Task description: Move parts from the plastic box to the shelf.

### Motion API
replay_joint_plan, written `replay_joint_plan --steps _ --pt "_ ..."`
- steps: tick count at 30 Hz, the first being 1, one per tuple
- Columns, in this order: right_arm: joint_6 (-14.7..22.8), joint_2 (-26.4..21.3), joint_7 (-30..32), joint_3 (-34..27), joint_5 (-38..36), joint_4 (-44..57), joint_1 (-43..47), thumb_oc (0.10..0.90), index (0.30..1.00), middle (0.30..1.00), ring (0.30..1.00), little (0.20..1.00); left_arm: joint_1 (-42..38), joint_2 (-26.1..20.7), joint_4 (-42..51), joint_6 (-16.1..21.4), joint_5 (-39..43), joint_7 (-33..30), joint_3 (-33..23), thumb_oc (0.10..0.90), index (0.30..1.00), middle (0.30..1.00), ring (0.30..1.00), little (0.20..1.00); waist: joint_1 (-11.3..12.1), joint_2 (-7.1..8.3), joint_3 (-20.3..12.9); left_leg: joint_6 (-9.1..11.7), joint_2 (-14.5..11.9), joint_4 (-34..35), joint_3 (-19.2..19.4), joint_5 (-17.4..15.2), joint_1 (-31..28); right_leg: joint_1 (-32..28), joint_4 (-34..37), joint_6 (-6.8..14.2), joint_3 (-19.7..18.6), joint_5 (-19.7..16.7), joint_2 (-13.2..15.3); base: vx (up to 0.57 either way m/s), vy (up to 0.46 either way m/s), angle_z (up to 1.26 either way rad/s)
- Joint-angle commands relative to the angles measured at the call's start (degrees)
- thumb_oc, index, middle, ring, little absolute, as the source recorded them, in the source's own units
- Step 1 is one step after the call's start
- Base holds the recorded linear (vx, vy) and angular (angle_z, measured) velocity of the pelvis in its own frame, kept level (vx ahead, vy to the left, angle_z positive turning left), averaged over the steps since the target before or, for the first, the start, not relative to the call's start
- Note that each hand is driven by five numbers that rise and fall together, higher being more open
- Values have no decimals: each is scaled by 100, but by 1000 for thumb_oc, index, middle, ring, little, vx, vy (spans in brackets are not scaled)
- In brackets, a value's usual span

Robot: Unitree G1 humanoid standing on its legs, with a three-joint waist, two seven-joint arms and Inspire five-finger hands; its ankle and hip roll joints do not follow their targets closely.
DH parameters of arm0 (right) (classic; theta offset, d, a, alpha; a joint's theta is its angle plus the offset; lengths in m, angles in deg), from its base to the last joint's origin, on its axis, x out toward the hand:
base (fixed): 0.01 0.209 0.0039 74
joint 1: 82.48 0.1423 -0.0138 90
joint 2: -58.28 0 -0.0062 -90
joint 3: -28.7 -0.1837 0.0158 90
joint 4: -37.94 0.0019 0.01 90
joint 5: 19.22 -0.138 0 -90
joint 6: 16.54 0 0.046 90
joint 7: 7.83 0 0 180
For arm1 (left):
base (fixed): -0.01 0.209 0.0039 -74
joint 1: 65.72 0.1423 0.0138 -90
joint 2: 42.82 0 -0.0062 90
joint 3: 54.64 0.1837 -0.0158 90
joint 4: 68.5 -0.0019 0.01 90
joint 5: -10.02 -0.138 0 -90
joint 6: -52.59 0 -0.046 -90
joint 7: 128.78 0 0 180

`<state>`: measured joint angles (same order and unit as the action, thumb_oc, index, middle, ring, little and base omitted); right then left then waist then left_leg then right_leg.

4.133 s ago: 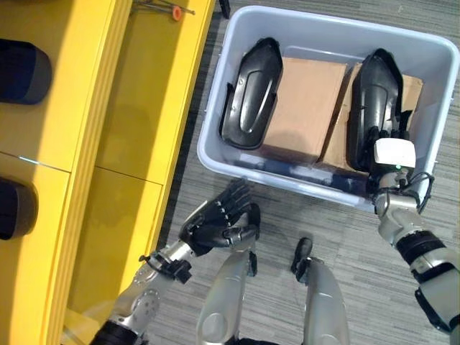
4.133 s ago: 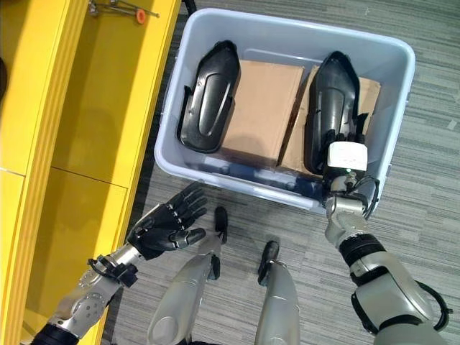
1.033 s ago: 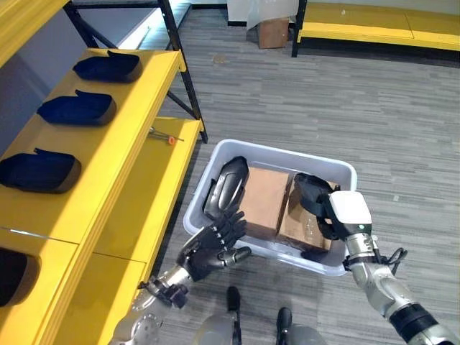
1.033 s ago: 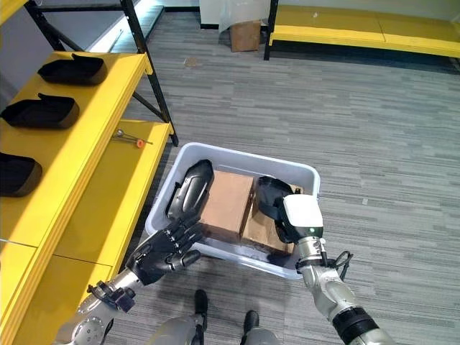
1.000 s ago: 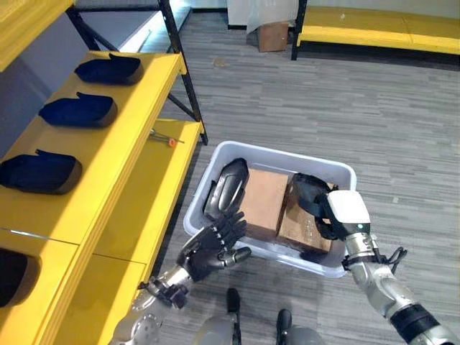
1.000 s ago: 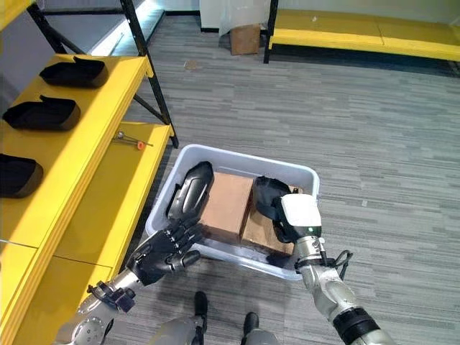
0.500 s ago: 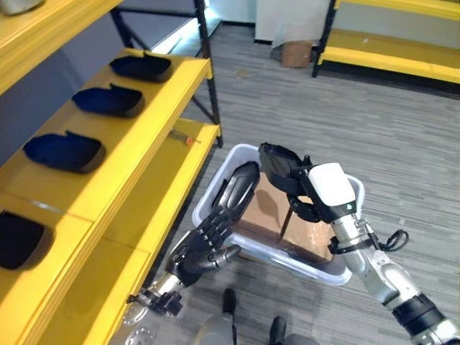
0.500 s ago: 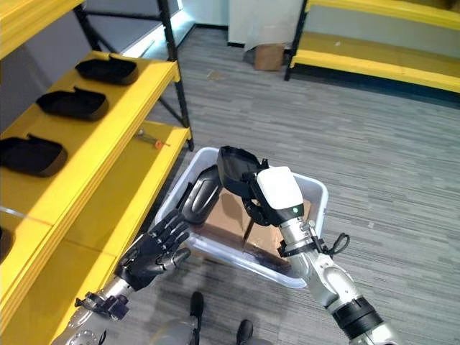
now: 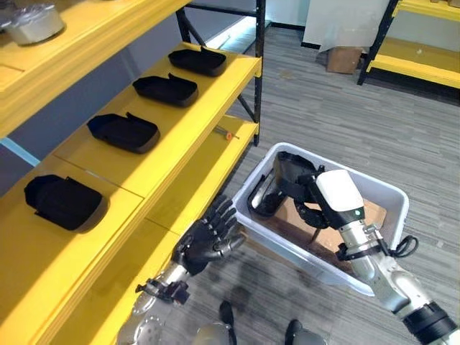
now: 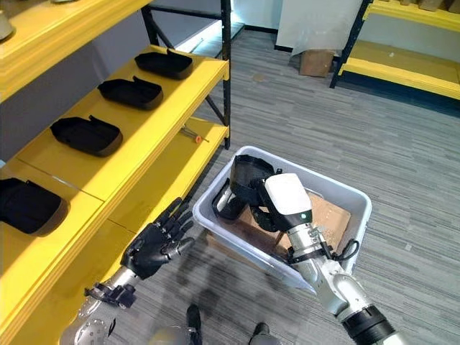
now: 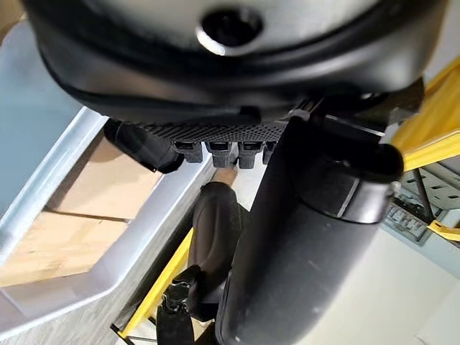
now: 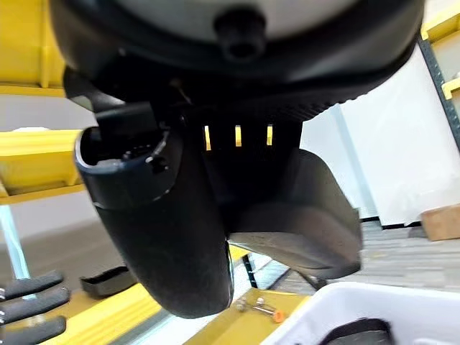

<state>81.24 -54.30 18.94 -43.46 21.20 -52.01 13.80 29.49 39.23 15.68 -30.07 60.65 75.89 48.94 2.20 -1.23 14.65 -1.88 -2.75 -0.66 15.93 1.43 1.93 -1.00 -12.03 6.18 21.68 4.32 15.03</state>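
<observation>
My right hand [image 9: 338, 198], with its white cover, is shut on a black moulded part [image 9: 290, 171] and holds it above the left half of the grey plastic box [image 10: 348, 191]. In the right wrist view its thumb [image 12: 162, 237] curls against that part [image 12: 305, 215]. A second black part [image 9: 267, 197] lies inside the box by its left wall. Several similar black parts [image 9: 123, 131] sit in a row on the yellow shelf [image 9: 187, 126]. My left hand [image 9: 207, 241] hangs open between the shelf and the box, holding nothing.
Cardboard pieces [image 9: 336, 238] line the box floor. A small tool with an orange tip [image 9: 226, 134] lies on the lower shelf board. A black shelf post [image 9: 259, 72] stands behind the box. A metal pot [image 9: 33, 14] sits on the top shelf. Another yellow rack [image 9: 420, 68] is at the far right.
My right hand has lifted the black part out of the box and carried it toward the shelf side. The camera has swung, showing more of the shelf. My left hand stays open.
</observation>
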Motion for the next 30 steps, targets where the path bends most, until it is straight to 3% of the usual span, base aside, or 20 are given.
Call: replay_joint_plan --steps 1,5,9,10,12,14,16,17,20,23,25,26,30 --pt "268 -53 925 -278 -148 819 714 400 300 300 300 300 5 -177 737 534 58 153 -190 900 1000 1000 1000 1000 -22 118 -497 317 -365 3 -5 -317 -536 -80 475 -152 -223 -92 -489 -48 243 67" --pt "268 124 1227 -508 -155 1147 344 400 300 300 300 300 162 -342 943 531 -241 244 -258 900 1000 1000 1000 1000 41 115 -502 107 -162 91 85 -416 -597 -108 465 71 -133 -226 -241 -84 343 22" --pt "164 197 1423 -570 -39 1247 279 400 300 300 300 300 172 -402 1011 539 -397 285 -221 900 1000 1000 1000 1000 52 107 -488 16 -82 124 62 -436 -595 -62 333 84 -199 -209 -207 -53 85 19" --pt "82 221 1547 -603 -20 1243 263 400 300 300 300 300 155 -438 1023 559 -463 289 -192 900 1000 1000 1000 1000 26 106 -482 -36 -22 154 -50 -436 -592 7 227 93 -383 -223 -255 -74 42 23" --pt "-38 205 1830 -741 -23 1331 175 400 300 300 300 300 0 -563 1107 395 -408 328 -66 900 1000 1000 1000 1000 -139 80 -471 -129 141 197 -501 -432 -546 82 -11 -50 -1081 94 -804 -114 36 58" --pt "67 150 1884 -853 -83 1435 136 400 300 300 300 300 -51 -617 1212 273 -383 284 -53 900 1000 1000 1000 1000 -165 84 -523 -135 260 246 -701 -400 -482 75 -80 -201 -1243 226 -1160 -83 2 155" --pt "176 112 1921 -882 -115 1450 145 400 300 300 300 300 -60 -611 1265 244 -368 212 -51 900 1000 1000 1000 1000 -181 78 -534 -131 311 276 -798 -379 -468 86 -111 -271 -1330 303 -1308 -111 -29 52" --pt "426 42 1986 -910 -171 1475 194 400 300 300 300 300 -58 -634 1327 116 -266 120 -56 900 1000 1000 1000 1000 -171 82 -515 -113 416 191 -941 -394 -380 87 66 -359 -1376 324 -1399 -182 -76 27" --pt "472 -4 2005 -829 -351 1491 303 400 300 300 300 300 -73 -554 1262 -57 -131 123 -16 900 1000 1000 1000 1000 -101 105 -503 -97 488 147 -1039 -388 -293 28 349 -388 -1363 217 -1398 -129 -104 21" --pt "469 -51 1981 -661 -458 1430 611 400 300 300 300 300 -4 -554 1293 107 -385 129 157 900 1000 1000 1000 1000 -25 85 -460 -66 557 44 -1162 -378 -185 5 603 -427 -1421 82 -1432 -133 -86 12" --pt "344 -98 1931 -581 -450 1468 715 400 300 300 300 300 -39 -549 1333 64 -285 68 186 900 1000 1000 1000 1000 -79 80 -414 -32 525 -272 -790 -516 -104 -25 714 -434 -1249 26 -1339 -155 -24 16" --pt "141 -93 1903 -617 -407 1504 661 400 300 300 300 300 -138 -540 1343 -37 -301 182 250 900 1000 1000 1000 1000 -216 122 -391 73 279 -708 -89 -626 14 -126 816 -426 -941 -34 -1188 -119 -10 49" --pt "328 -61 1899 -631 -262 1365 626 400 300 300 300 300 -229 -518 1340 19 -196 86 441 900 1000 1000 1000 1000 -382 143 -389 169 -120 -974 227 -774 -41 -138 779 -416 -752 -42 -1009 -80 85 89"
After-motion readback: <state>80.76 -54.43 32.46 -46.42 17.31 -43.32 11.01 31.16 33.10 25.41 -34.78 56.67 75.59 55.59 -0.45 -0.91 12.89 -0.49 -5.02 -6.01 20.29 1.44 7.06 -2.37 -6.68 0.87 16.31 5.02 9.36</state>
